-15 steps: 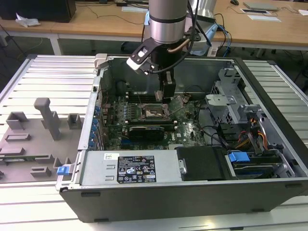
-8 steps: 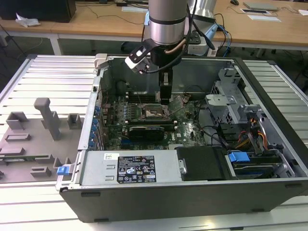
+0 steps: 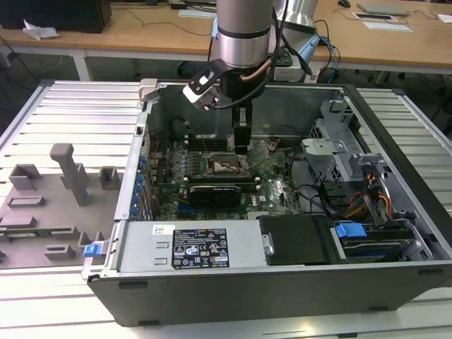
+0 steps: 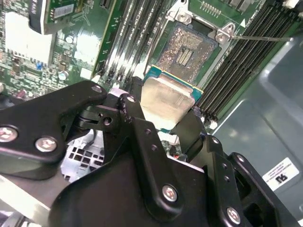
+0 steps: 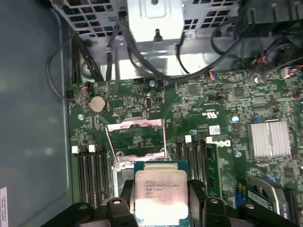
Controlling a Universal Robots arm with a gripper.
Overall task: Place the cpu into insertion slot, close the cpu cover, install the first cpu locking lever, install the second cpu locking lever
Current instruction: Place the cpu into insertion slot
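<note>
My gripper (image 5: 160,187) is shut on the cpu (image 5: 160,201), holding it flat by two opposite edges with its silver face toward the wrist cameras. In the second wrist view the cpu (image 4: 163,99) hangs a little above and to one side of the insertion slot (image 4: 187,47), whose greyish-gold pin field lies bare. The cpu cover (image 5: 135,125) stands swung open beyond the slot. A thin wire locking lever (image 4: 265,37) sticks out beside the socket. In the exterior view the gripper (image 3: 241,145) reaches down into the computer case, just over the insertion slot (image 3: 227,164).
Black memory slots (image 5: 92,175) flank the socket on both sides. A finned silver heatsink (image 5: 270,137) and black cables (image 5: 142,61) lie nearby. The case walls (image 3: 141,141), a drive cage (image 3: 332,152) and the power supply (image 3: 191,247) ring the green board. A grey fixture plate (image 3: 56,183) lies at the exterior view's left.
</note>
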